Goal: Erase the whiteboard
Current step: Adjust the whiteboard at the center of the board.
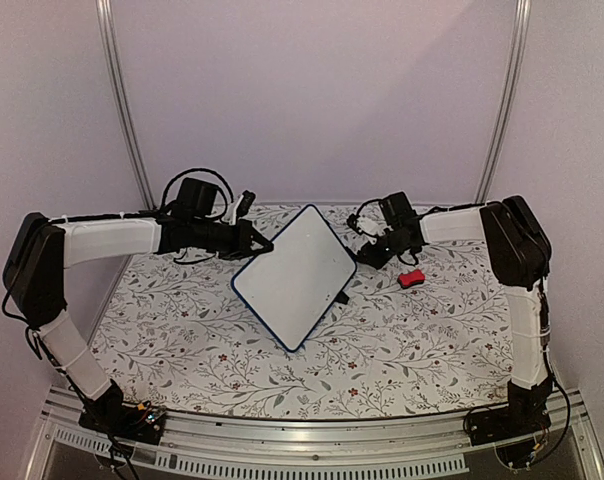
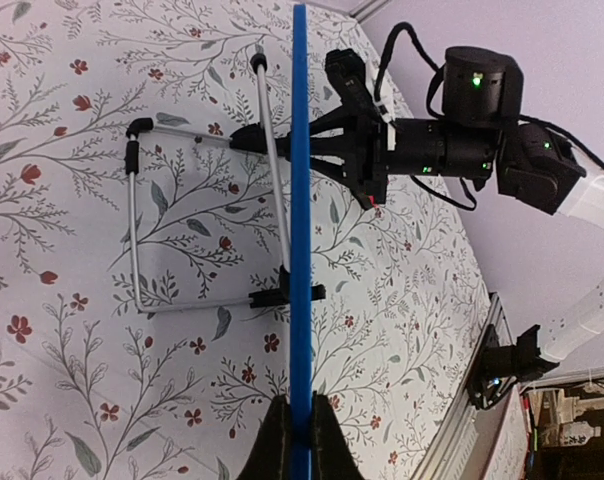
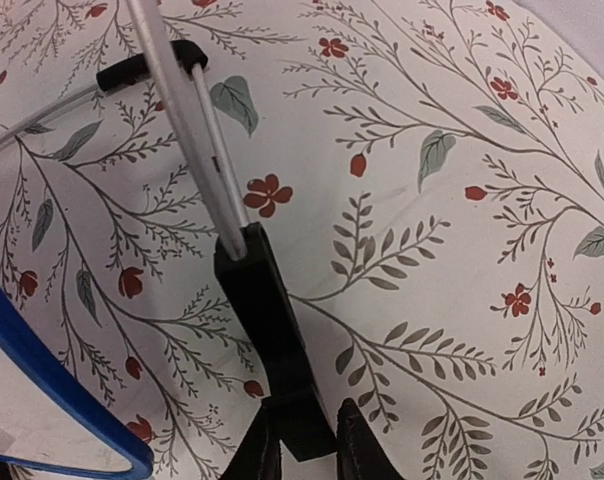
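The left gripper [image 1: 250, 240] is clenched on the thin blue frame of the whiteboard [image 1: 297, 275], pinching its left edge. The board sits tilted over the middle of the flowered table [image 1: 182, 340], one corner toward the back wall; whether its near corner rests on the cloth I cannot tell. It looks light and stiff, a thin panel with a smooth, probably slippery face, so the frame edge is the sound place to hold; the wire stand [image 2: 137, 230] behind it seems springy and less sure. The right gripper [image 3: 302, 435] is closing on the stand's black clip [image 3: 267, 300] at the board's right side. A red eraser [image 1: 412, 278] lies just beyond. The board's face shows no writing, and no brand or label can be read anywhere
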Available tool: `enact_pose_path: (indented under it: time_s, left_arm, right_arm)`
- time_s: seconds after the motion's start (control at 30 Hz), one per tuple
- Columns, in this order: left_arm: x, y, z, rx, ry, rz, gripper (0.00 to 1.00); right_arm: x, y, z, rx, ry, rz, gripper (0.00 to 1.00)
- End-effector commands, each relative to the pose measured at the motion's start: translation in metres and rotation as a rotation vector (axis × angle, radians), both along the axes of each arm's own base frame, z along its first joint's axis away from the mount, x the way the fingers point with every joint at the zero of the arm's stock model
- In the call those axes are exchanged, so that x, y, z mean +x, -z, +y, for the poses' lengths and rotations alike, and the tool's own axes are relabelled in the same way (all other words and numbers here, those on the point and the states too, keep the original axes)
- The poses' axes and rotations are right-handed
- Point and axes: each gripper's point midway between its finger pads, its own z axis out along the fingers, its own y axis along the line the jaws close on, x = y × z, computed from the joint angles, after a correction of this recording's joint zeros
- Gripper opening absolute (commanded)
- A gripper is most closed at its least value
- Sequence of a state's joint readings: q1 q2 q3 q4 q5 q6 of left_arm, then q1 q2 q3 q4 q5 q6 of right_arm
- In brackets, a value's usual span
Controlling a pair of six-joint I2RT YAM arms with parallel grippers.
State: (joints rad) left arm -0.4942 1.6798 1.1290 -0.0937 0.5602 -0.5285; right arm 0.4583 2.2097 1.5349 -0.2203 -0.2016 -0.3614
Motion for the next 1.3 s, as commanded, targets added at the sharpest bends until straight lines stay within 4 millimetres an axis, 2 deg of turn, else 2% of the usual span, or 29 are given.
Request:
enact_pose_path:
  time_s: [0.0, 0.23, 0.57, 1.0, 1.27]
  left_arm:
    - [0.001, -0.016, 0.004, -0.033, -0.003, -0.029, 0.0]
    - [0.005, -0.029, 0.012, -0.056, -0.024, -0.059, 0.0]
    - [0.002, -0.035, 0.01, -0.097, 0.005, -0.063, 0.0]
    - [0.001, -0.031, 0.007, -0.101, 0.021, -0.047, 0.0]
    - [0.0, -0.028, 0.005, -0.101, 0.03, -0.035, 0.0]
  right_arm:
    - [-0.014, 0.01, 0.009, 0.019, -0.032, 0.04, 0.15]
    - [-0.037, 0.009, 0.011, 0.001, 0.004, 0.011, 0.0]
    - [-0.08, 0.004, 0.034, 0.01, 0.015, 0.0, 0.0]
    - [-0.104, -0.011, 0.06, 0.042, 0.016, 0.001, 0.0]
    - [-0.105, -0.009, 0.063, 0.04, 0.026, 0.0, 0.0]
